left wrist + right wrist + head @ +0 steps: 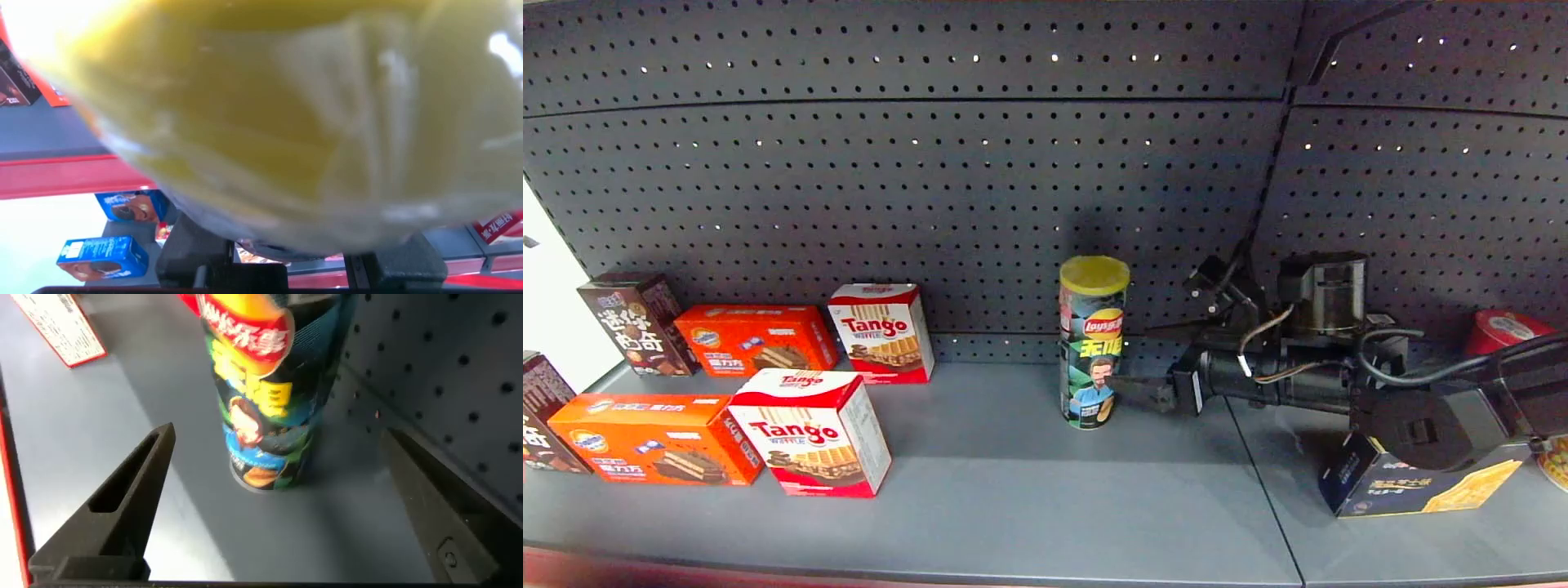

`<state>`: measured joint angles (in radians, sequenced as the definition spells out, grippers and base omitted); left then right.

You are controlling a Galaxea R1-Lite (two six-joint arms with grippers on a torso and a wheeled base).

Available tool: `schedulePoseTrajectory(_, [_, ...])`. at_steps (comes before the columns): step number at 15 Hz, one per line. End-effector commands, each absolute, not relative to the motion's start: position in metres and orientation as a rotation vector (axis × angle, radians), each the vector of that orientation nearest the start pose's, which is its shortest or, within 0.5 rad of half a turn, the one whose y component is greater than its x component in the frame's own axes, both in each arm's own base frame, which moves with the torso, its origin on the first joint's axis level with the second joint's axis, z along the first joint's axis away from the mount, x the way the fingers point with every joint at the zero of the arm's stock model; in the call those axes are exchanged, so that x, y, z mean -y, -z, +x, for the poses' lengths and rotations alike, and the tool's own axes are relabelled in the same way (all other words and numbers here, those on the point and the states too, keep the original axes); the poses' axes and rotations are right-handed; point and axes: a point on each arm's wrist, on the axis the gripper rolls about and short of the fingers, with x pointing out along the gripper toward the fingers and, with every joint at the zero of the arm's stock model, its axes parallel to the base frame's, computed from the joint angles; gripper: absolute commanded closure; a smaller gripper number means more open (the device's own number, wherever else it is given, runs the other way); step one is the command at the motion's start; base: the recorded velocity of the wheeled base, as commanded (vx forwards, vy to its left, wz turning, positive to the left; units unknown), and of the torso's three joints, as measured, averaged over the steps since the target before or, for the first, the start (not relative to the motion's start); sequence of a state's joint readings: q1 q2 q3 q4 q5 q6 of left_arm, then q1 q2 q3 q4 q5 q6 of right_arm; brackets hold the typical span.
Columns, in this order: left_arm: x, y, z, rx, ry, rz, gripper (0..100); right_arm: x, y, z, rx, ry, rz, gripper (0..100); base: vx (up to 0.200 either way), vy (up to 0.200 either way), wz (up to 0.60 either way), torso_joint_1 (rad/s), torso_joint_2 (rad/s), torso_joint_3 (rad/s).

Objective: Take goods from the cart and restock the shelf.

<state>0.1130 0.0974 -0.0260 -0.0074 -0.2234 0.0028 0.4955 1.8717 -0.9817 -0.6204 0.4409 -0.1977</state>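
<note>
Chip can (pixel 1093 343) stands upright on the shelf (pixel 1013 490) just ahead of the right claw (pixel 1134 358), spread apart, apparently placed; next, move forward and close on it without tipping it

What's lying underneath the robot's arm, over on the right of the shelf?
A dark blue and yellow box lies on the shelf there. The right arm covers its upper part, but the rest is visible.

Print, seemingly brand logos, covers chip can (pixel 1093 343) and boxes (pixel 810 433).
</note>
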Motion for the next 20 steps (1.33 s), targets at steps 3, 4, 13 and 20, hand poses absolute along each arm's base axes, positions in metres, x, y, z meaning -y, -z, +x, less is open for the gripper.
schedulePoseTrajectory(3, [0.007,-0.086,-0.017,-0.062,0.111,-0.008,100,-0.173,-0.161,0.319,-0.176,-0.995,-0.178,0,0.0,0.0,0.0,0.0,0.0,0.0])
schedulePoseTrajectory(4, [0.007,-0.086,-0.017,-0.06,0.112,-0.007,100,-0.174,-0.156,0.322,-0.177,-1.017,-0.173,0,0.0,0.0,0.0,0.0,0.0,0.0])
schedulePoseTrajectory(13, [0.007,-0.085,-0.016,-0.066,0.112,-0.005,100,-0.182,-0.15,0.337,-0.138,-1.097,-0.161,0,0.0,0.0,0.0,0.0,0.0,0.0])
schedulePoseTrajectory(20, [0.007,-0.085,-0.016,-0.065,0.115,-0.005,100,-0.198,-0.145,0.346,-0.131,-1.121,-0.162,0,0.0,0.0,0.0,0.0,0.0,0.0])
